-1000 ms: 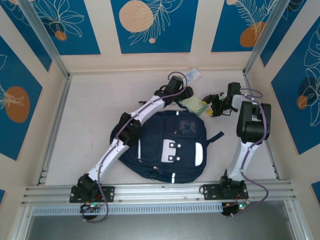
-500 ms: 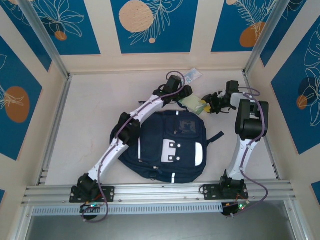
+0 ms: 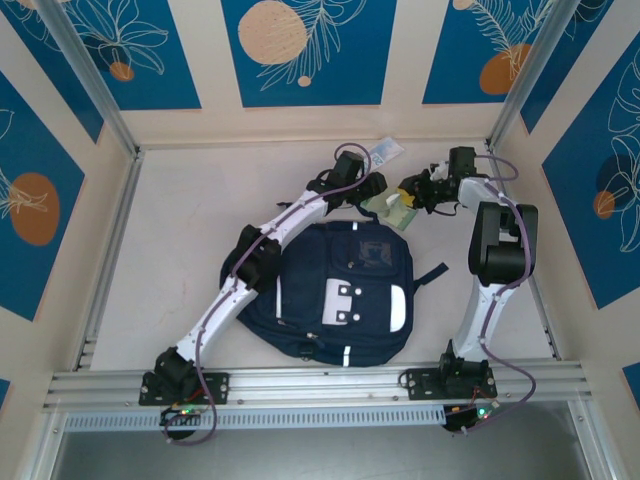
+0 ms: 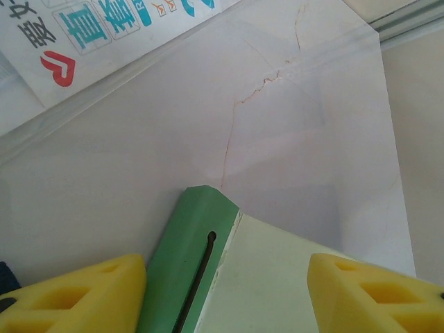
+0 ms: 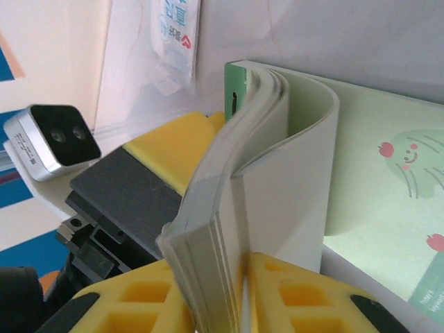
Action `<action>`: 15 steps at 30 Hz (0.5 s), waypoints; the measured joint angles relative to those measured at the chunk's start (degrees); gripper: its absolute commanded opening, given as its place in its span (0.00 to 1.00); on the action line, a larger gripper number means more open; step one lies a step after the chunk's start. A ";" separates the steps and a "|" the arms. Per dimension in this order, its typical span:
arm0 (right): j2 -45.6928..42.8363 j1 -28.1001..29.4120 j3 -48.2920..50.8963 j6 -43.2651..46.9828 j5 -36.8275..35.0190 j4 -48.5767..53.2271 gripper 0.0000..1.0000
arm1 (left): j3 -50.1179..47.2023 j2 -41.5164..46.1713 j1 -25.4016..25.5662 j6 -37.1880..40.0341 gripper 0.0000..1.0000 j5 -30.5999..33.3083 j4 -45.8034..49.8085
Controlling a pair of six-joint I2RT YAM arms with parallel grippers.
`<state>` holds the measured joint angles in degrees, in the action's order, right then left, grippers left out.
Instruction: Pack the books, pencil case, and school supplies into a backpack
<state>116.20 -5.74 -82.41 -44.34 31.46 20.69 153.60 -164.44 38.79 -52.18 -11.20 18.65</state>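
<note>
Pale green book [image 5: 374,208] caught by a sheaf of pages, not the whole block

The book lies on the bench [image 3: 190,220] just beyond the top edge of the backpack [image 3: 340,290], on its far side, with both arms reaching to it. The right pincer [image 5: 220,300] is clamped together on the front cover and a bunch of pages, which bow up away from the rest. The left pincer [image 4: 225,295] stands apart, one yellow finger on either side of the book's green spine corner, gripping nothing that I can see. The school supplies [image 4: 104,35] packet lies further back, near the wall.

The risk, as I judge it, is in that partial hold. Raised from here, the lower pages and back cover would hang free, so the book could fan open, crease, tear at the spine or slide out. A left finger sits just beside the raised pages, so the two pincers could knock together. From above I cannot tell whether the backpack's mouth is open enough to take a flopping book.

The right wrist view gives the grip itself, the curled pages and a cactus drawing on the sheet beneath. From above the book is a small pale patch, yet there its place against the backpack is plain. The left wrist view adds the spine and a fine cracked line in the pale surface beyond it
</note>
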 measured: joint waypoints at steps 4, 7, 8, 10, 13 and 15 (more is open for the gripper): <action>0.00 -0.07 -0.09 1.97 -2.47 3.32 0.07 | -0.02 0.11 -0.04 -0.02 0.62 -0.17 0.39; -0.17 -0.15 -0.11 3.23 -4.13 5.31 0.03 | -0.59 0.79 -0.17 -0.07 0.65 -0.66 1.40; -0.39 -0.11 -0.11 3.54 -4.55 5.95 0.01 | -0.79 1.22 -0.28 -0.07 0.66 -0.87 2.32; -0.87 0.20 -0.68 4.44 -5.97 7.82 0.00 | -1.86 2.56 -0.63 -0.04 0.68 -1.20 4.50; -2.51 1.29 -3.41 6.16 -9.07 11.04 0.00 | -5.86 6.88 -1.11 0.66 0.70 -1.11 8.87; -4.59 2.32 -5.22 6.78 -11.04 12.41 0.00 | -10.38 11.91 -1.55 1.77 0.71 -0.33 11.47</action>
<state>111.61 -3.42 -87.64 -37.56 20.43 33.10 143.22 -152.53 37.23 -50.41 -11.53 30.13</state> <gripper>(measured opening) 0.096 0.700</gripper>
